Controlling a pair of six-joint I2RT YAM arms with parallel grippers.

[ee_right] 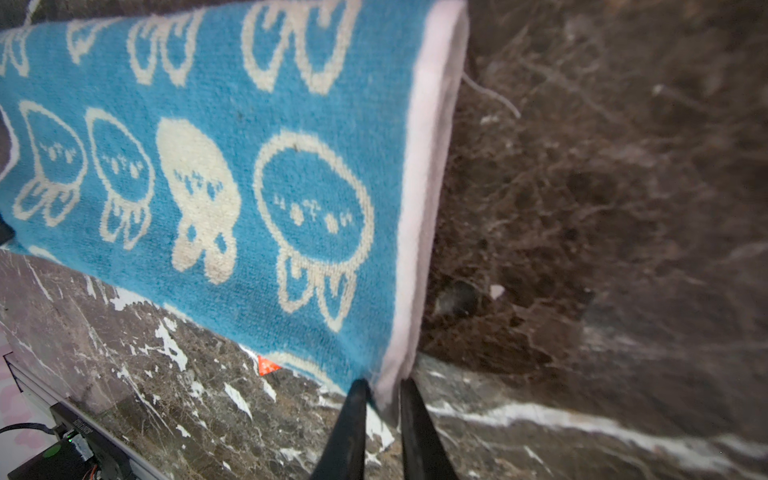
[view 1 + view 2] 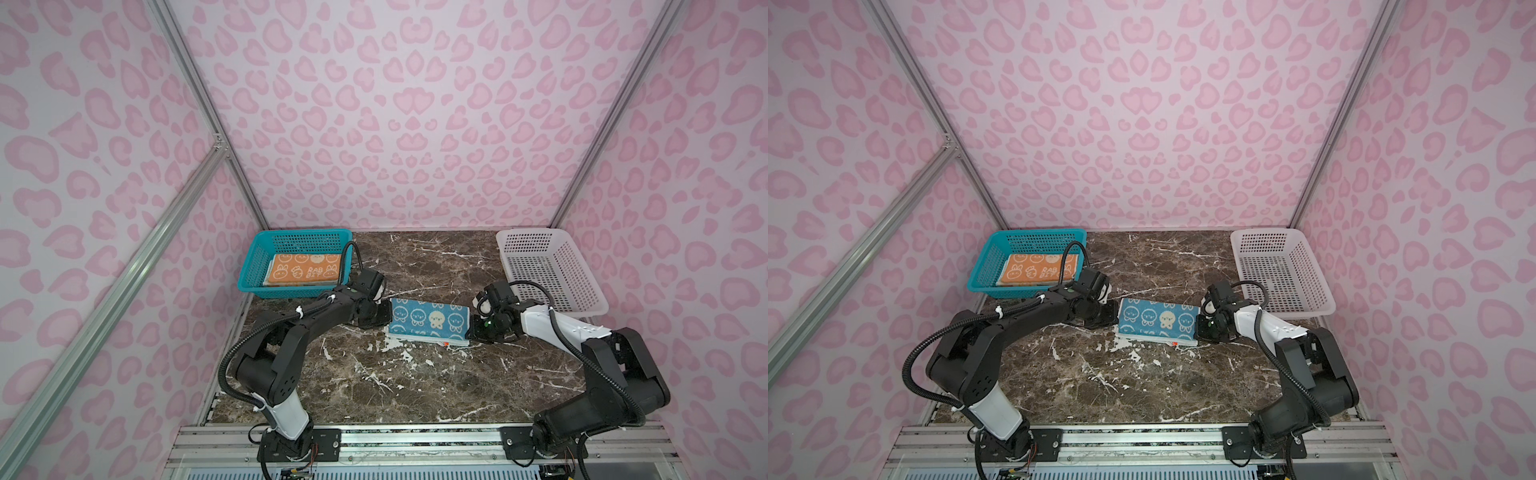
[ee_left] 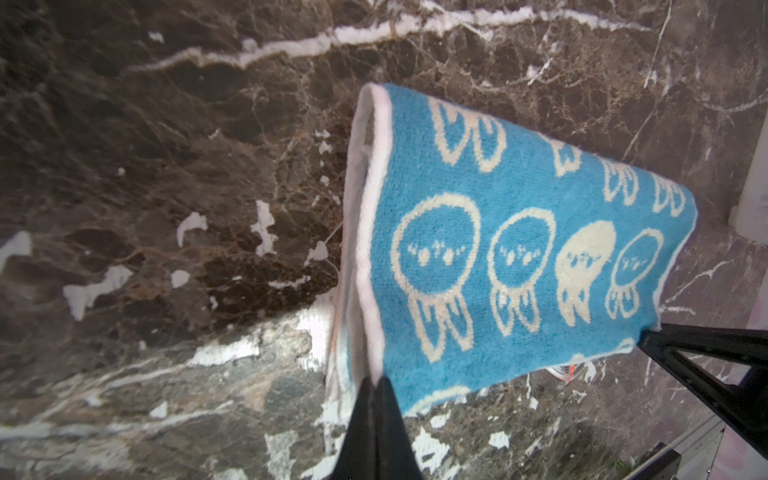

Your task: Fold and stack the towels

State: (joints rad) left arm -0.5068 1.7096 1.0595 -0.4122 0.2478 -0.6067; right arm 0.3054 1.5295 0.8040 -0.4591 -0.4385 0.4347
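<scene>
A blue towel (image 2: 428, 320) (image 2: 1156, 318) with cream rabbit faces lies folded into a long strip mid-table, stretched between both grippers. My left gripper (image 2: 390, 319) (image 3: 376, 380) is shut on the white hem at its left end. At the right end, my right gripper (image 2: 469, 328) (image 1: 382, 384) has its jaws slightly apart, with the towel's hem corner (image 1: 388, 386) between them. The blue towel (image 3: 498, 257) (image 1: 249, 187) fills much of both wrist views. A folded orange towel (image 2: 305, 270) (image 2: 1038, 270) with rabbit faces lies in the teal basket (image 2: 253, 266), with a pale layer showing under its front edge.
A white perforated basket (image 2: 552, 270) (image 2: 1283, 270) stands at the back right, close behind my right arm. The teal basket (image 2: 984, 266) is at the back left, just behind my left wrist. The dark marble tabletop (image 2: 415, 386) stretches toward the front rail.
</scene>
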